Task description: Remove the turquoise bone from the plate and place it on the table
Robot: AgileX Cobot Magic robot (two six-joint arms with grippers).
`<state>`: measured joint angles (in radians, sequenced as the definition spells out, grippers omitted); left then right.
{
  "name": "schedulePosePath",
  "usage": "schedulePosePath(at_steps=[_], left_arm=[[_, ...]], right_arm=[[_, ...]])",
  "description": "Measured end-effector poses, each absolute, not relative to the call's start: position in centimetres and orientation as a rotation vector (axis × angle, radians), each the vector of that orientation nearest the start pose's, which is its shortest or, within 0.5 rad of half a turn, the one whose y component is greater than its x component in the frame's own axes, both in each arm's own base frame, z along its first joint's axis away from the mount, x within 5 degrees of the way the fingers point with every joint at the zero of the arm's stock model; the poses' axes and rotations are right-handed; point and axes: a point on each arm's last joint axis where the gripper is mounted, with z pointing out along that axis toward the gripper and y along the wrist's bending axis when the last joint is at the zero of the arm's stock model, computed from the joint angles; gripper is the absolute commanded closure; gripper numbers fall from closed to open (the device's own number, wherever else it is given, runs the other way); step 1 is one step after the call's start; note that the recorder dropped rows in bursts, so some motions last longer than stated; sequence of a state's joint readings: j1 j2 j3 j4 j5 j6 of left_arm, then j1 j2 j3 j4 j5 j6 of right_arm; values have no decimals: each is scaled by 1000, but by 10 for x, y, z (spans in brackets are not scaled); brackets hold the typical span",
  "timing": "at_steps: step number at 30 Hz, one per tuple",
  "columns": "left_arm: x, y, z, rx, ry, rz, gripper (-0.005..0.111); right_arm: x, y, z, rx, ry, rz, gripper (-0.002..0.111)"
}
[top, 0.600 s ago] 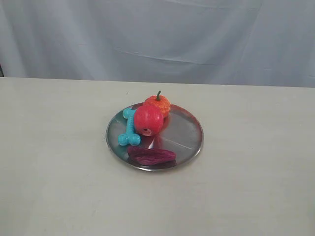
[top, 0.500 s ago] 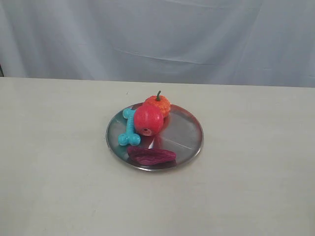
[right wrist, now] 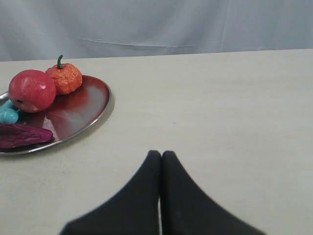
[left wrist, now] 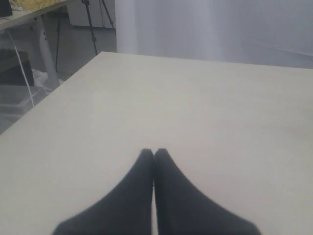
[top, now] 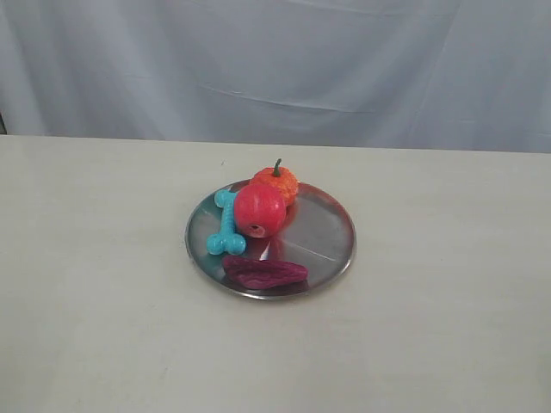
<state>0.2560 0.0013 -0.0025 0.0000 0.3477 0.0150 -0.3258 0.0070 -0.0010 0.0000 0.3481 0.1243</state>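
four things lie on the plate, which sits just left of the middle of the exterior frame on the cream surface: the turquoise bone along the plate's left side, a red apple touching the bone on its right, an orange pumpkin behind the apple at the upper rim, and a purple piece (wrinkled; what it is i cannot tell) at the lower rim. the bone runs up and down in the frame, one knobbed end near the upper-left rim, the other at the lower left just above the purple piece. the left end effector is clenched over the surface, its two dark fingers pressed together and gripping nothing. the right end effector is likewise clenched and empty, well apart from the plate; its camera catches only a tip of the bone beside the apple. a grey curtain hangs behind the surface.
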Motion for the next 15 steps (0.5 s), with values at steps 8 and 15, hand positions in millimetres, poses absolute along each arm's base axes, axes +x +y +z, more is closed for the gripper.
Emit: schedulePosePath(at_steps=[8, 15], left_arm=[[52, 14, 183, -220, 1821, 191, 107], [52, 14, 183, -220, 1821, 191, 107]], right_arm=[[54, -18, 198, 370, 1616, -153, 109], [53, -18, 220, 315, 1378, -167, 109]])
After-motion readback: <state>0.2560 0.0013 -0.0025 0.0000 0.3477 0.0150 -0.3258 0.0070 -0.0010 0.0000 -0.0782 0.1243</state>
